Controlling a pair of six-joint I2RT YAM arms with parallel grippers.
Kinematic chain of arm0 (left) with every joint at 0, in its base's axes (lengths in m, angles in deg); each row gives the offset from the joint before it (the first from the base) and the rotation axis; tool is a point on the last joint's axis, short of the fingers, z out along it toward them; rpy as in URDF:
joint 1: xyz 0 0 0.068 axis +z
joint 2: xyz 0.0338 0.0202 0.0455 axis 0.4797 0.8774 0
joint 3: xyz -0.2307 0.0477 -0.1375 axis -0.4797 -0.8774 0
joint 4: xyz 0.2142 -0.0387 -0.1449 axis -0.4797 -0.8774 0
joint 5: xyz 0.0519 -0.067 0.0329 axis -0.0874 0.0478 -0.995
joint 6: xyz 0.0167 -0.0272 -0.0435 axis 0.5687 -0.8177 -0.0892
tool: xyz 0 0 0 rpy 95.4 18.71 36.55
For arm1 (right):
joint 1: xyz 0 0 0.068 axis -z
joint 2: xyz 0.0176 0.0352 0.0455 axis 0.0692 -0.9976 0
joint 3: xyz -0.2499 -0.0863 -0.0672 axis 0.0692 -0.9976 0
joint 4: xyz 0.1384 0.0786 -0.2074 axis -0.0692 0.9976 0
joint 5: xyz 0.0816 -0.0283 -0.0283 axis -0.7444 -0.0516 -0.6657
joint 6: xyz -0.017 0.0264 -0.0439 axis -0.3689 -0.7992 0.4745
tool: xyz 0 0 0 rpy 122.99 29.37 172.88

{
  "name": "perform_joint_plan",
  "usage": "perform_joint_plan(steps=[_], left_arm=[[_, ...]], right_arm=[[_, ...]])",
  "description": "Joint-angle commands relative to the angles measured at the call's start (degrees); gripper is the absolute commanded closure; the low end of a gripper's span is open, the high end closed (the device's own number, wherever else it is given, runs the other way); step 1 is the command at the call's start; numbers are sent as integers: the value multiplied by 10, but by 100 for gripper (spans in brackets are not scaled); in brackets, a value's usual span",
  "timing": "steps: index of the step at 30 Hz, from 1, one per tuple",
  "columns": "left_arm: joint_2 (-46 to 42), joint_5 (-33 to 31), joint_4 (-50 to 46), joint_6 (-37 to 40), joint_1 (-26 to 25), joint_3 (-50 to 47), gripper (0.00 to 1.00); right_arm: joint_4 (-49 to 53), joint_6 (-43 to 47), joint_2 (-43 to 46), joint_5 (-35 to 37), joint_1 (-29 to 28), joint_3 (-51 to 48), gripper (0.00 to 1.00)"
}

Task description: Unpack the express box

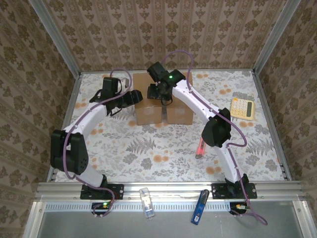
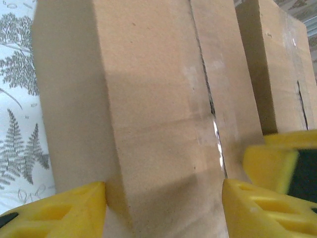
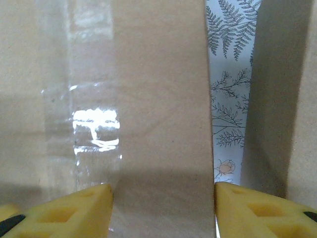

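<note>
Top external view: a brown cardboard express box [image 1: 148,116] sits at the far middle of a fern-printed table [image 1: 148,148], with both arms reaching onto it. The left gripper [image 1: 136,96] is at the box's left end with its jaws parted, one yellow finger by the corner and the other over the top. The right gripper [image 1: 161,95] is just beside it over the top, jaws also parted and nothing clamped.

The right wrist view shows glossy clear tape [image 3: 94,129] over the cardboard. Past one edge is a gap showing tablecloth (second box or raised flap, I cannot tell).

Likely risks:
- The fingers could close on smooth cardboard and shove the light box sideways or tip it instead of catching the taped seam [image 2: 210,104].
- The two grippers work so near each other that they could collide.
- A skidding box could strike the calculator [image 1: 242,107], though that lies well apart.
</note>
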Motion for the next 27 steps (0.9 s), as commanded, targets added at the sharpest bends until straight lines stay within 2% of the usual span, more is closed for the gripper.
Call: perform_joint_plan(steps=[1,9,12,21,27], left_arm=[[-46,29,-11,-9,-31,-17,39],[-121,-14,-19,-21,-81,-88,39],[-144,-25,-8,-36,-91,-118,39],[-185,-74,2,-73,-185,-167,39],[-221,-127,-40,-76,-210,-167,35]], right_arm=[[2,1,-13,-42,-29,13,45],[-3,12,32,-30,-64,-47,46],[-29,7,70,-25,-74,-109,46],[-111,-17,193,-16,-86,-308,46],[-120,-18,220,-5,-86,-331,36]])
